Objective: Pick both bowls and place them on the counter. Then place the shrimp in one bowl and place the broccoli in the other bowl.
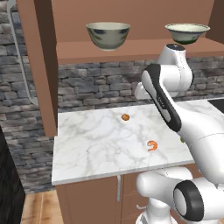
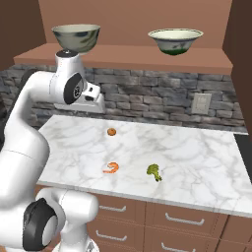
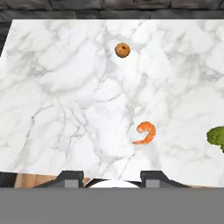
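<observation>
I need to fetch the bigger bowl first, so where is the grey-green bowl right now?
The grey-green bowl stands on the brown wooden shelf above the counter, left of the cream-green bowl in both base views.

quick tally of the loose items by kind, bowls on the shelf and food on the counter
Bowls: 2, the large grey-green bowl and the smaller cream-green bowl, both on the wooden shelf.
Shrimp: 1, on the marble counter.
Broccoli floret: 1, on the counter.
Small orange-brown ball: 1, on the counter.
Total: 5
</observation>
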Controlling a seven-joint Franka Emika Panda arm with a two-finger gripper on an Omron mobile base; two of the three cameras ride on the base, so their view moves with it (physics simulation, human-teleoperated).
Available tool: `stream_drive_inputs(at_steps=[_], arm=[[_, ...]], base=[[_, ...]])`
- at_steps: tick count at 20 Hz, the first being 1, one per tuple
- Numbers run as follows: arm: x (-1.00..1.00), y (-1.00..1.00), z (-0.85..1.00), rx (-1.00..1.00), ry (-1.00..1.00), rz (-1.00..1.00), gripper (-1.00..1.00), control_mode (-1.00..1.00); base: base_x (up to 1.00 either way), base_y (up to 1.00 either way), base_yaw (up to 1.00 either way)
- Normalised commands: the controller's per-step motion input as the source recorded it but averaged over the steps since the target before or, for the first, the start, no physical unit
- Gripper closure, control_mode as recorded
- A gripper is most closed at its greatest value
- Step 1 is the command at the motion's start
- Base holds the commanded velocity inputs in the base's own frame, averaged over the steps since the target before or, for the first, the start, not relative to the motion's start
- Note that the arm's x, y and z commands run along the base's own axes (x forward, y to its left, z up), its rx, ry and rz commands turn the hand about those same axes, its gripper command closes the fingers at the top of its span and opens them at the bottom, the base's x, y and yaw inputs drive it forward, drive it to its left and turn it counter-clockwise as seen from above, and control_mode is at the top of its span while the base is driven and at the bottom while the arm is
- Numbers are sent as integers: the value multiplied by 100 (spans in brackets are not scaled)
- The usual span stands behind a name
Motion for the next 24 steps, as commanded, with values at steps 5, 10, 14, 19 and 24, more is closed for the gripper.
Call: stream_drive_inputs(at_steps=[5, 10, 14, 19, 24], arm=[[4, -30, -13, 0, -13, 0, -100, -100], [0, -60, 0, -9, -24, 0, -100, -100], [0, -57, 5, -17, -32, 0, -100, -100], [0, -42, 35, -19, -34, 1, -100, -100], [0, -5, 83, -23, -28, 1, -100, -100]], base=[[0, 0, 0], [0, 0, 0], [0, 0, 0], [0, 0, 0], [0, 0, 0]])
